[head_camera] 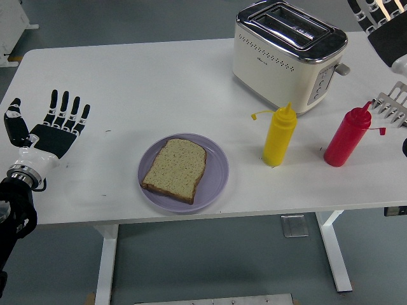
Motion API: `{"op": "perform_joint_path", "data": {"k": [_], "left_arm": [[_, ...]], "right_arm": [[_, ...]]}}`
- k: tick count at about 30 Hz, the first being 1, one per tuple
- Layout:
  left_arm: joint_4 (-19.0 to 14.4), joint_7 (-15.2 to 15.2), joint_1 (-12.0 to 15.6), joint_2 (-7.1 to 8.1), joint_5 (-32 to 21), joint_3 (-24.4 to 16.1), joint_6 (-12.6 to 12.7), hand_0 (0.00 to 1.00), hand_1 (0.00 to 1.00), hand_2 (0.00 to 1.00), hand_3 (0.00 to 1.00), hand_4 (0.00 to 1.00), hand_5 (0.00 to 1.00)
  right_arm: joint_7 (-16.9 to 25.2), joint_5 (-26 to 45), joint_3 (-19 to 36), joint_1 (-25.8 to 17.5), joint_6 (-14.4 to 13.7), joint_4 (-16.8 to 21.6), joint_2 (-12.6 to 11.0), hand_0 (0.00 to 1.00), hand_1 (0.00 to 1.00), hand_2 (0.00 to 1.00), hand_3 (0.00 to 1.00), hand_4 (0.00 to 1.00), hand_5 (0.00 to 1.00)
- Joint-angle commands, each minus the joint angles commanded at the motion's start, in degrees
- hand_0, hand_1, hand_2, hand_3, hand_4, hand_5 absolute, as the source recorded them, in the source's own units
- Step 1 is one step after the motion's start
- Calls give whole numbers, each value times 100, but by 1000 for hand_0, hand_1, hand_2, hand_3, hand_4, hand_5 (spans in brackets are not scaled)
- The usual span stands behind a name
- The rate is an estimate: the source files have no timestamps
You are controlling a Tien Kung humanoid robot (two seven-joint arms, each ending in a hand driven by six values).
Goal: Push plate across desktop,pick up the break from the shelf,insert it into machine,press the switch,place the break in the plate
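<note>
A slice of brown bread (175, 169) lies flat on the lilac plate (216, 180) near the table's front edge. The cream and chrome toaster (287, 53) stands at the back right with both slots empty. My left hand (49, 127) hovers above the table's left edge, fingers spread and holding nothing. My right hand (381, 25) shows only partly at the top right corner, to the right of the toaster, with its fingers extended and nothing in them.
A yellow squeeze bottle (280, 135) and a red squeeze bottle (347, 136) stand in front of the toaster. A metal wire rack (392, 107) sits at the right edge of the table.
</note>
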Motion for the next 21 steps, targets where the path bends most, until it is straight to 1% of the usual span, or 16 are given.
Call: {"op": "perform_joint_path", "data": {"k": [2, 8, 13, 21], "left_arm": [[-67, 3, 7, 7, -27, -10, 12, 785, 749, 701, 697, 769, 998], [-491, 23, -7, 104, -246, -118, 74, 784, 748, 700, 698, 769, 998], [-726, 31, -39, 163, -391, -186, 105, 785, 748, 702, 698, 770, 998], [-880, 50, -84, 173, -521, -227, 129, 784, 747, 702, 699, 771, 998]], "right_arm": [[-4, 113, 5, -128, 3, -6, 48, 780, 720, 682, 676, 722, 438], [-47, 274, 75, -429, 43, 6, 181, 792, 722, 680, 675, 719, 427], [-89, 306, 134, -571, 71, 36, 246, 790, 718, 672, 667, 715, 417], [-112, 322, 133, -721, 83, 98, 326, 790, 716, 671, 666, 707, 410]]}}
